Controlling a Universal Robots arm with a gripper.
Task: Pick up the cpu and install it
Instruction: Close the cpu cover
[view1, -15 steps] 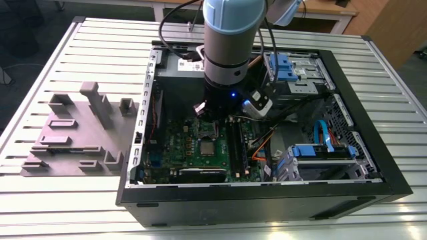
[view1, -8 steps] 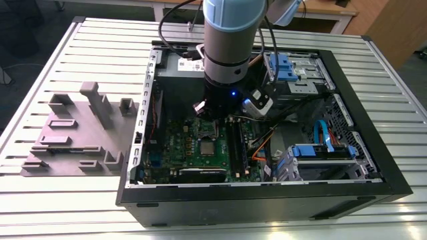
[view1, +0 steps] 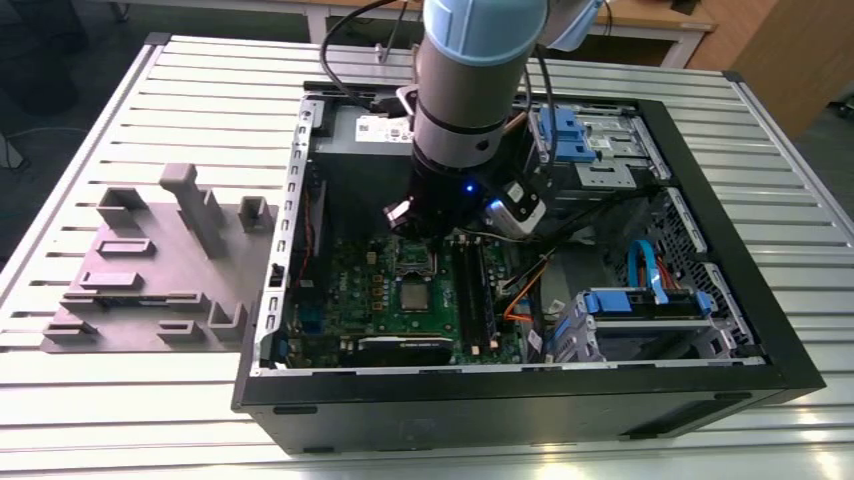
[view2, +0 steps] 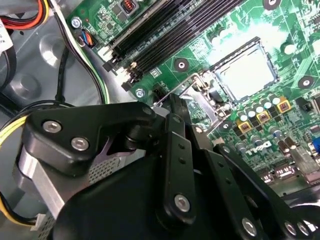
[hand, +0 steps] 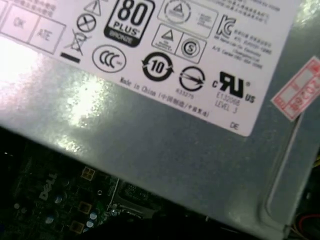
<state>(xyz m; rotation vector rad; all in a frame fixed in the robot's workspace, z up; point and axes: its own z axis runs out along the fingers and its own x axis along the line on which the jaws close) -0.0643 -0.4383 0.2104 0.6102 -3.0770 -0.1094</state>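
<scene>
Close beneath the wrist, the gripper (view2: 172, 120) hung over the motherboard (view2: 205, 40); it was shut and held nothing. Beyond it the cpu (view2: 245, 70) lay pale inside the socket frame (view2: 235, 49), glare blurring its edges. Seating probably needed flat, square contact, no sideways push.

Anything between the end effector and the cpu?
Nothing visible. The cpu lies uncovered in its socket on the motherboard, with the metal frame swung open. The end effector hangs over that open frame, right beside the cpu.
</scene>
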